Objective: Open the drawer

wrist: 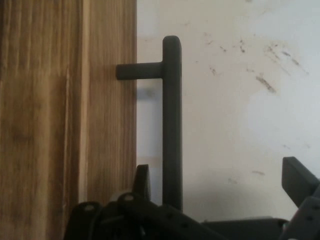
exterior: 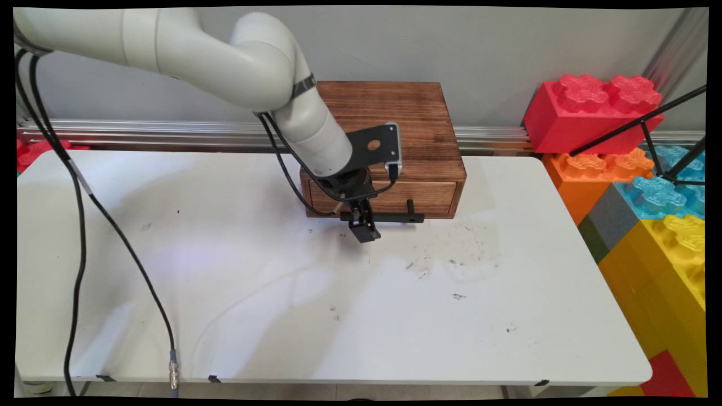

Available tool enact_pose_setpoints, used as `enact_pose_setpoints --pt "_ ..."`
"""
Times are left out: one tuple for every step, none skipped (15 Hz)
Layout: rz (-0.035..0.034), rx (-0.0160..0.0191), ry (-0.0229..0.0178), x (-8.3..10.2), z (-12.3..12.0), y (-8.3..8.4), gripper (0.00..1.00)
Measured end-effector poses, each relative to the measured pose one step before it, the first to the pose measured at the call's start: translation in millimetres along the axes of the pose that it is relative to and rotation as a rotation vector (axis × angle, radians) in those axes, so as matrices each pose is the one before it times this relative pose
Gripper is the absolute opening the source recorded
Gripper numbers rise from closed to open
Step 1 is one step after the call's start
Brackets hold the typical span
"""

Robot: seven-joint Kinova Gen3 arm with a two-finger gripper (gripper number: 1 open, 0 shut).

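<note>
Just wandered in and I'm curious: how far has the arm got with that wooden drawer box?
Done: the pincer sits at the black handle. In hand: its open fingers straddle the bar, unclamped. Left: the drawer front sits flush with the wooden box, seemingly shut.

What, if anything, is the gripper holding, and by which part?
Nothing is held. The gripper is open, its fingers on either side of the drawer's black handle bar, near one end, not clamped.

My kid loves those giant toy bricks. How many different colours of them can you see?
6 on the right: red on top, orange, blue, grey, yellow, dark green. Another red piece peeks in far left; more may be hidden.
</note>
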Motion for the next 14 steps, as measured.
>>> enact_pose_setpoints --pt "0.00232 0.00044 -0.00243 0.94 5.34 0.57 1.00" --pt "0.00296 0.00052 -0.00229 0.70 5.10 0.57 1.00" --pt "0.00217 0.00077 -0.00193 0.26 4.16 0.37 1.00" --pt "0.00181 0.00082 -0.00111 0.22 2.85 0.18 1.00" --pt "0.00255 0.00136 -0.00166 0.35 4.07 0.20 1.00" --pt "0.00287 0.00213 -0.00171 0.35 4.44 0.21 1.00" --pt "0.00114 -0.00025 -0.00236 0.09 4.40 0.71 1.00" --pt "0.00105 -0.00079 -0.00228 -0.05 3.51 0.81 1.00" --pt "0.00058 -0.00049 -0.00118 0.02 2.30 0.56 1.00" --pt "0.00080 -0.00065 -0.00168 0.08 3.31 0.79 1.00" --pt "0.00118 -0.00022 -0.00149 0.06 3.75 0.77 1.00" --pt "0.00107 0.00035 -0.00134 0.12 3.65 0.50 1.00" --pt "0.00151 0.00030 -0.00056 0.24 3.07 0.39 1.00" --pt "0.00113 0.00058 -0.00009 0.13 2.45 0.27 1.00"
